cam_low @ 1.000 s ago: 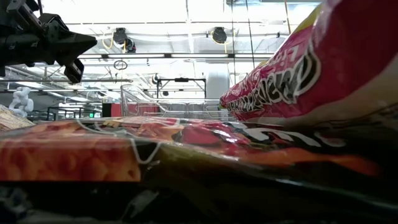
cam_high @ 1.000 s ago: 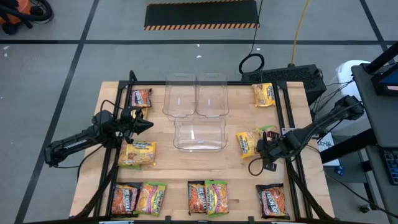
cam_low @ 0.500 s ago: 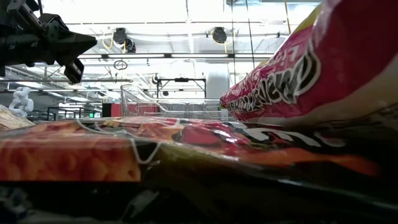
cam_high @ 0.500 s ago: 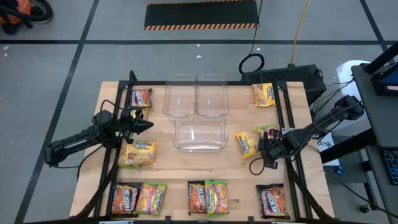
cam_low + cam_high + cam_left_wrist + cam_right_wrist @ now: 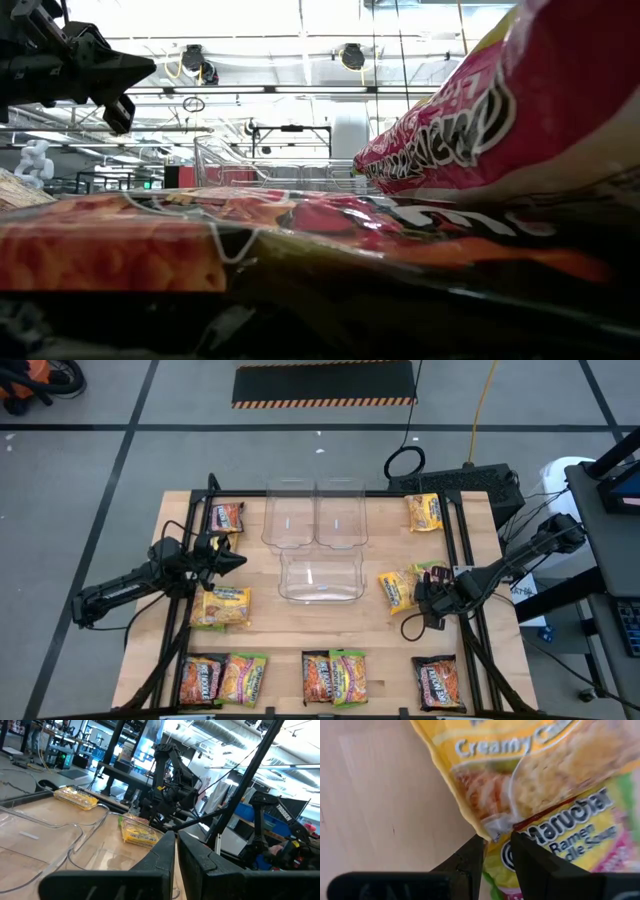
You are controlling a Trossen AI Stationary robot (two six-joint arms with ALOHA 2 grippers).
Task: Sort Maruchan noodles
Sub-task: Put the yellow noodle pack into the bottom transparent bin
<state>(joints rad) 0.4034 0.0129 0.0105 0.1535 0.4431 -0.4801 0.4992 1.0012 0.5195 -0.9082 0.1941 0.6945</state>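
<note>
At 3 o'clock your right gripper (image 5: 493, 851) has shifted slightly, fingers parted around yellow packet (image 5: 530, 765) edge; left gripper (image 5: 236, 559) idle, nearly closed, empty: sorting continues

Bench (image 5: 300, 625) count: three clear bins (image 5: 320, 576), two arms, and about eleven noodle packets (image 5: 222, 606), roughly four yellow, three lime-green, four orange-red or dark; overlapping ones make it inexact.
</note>
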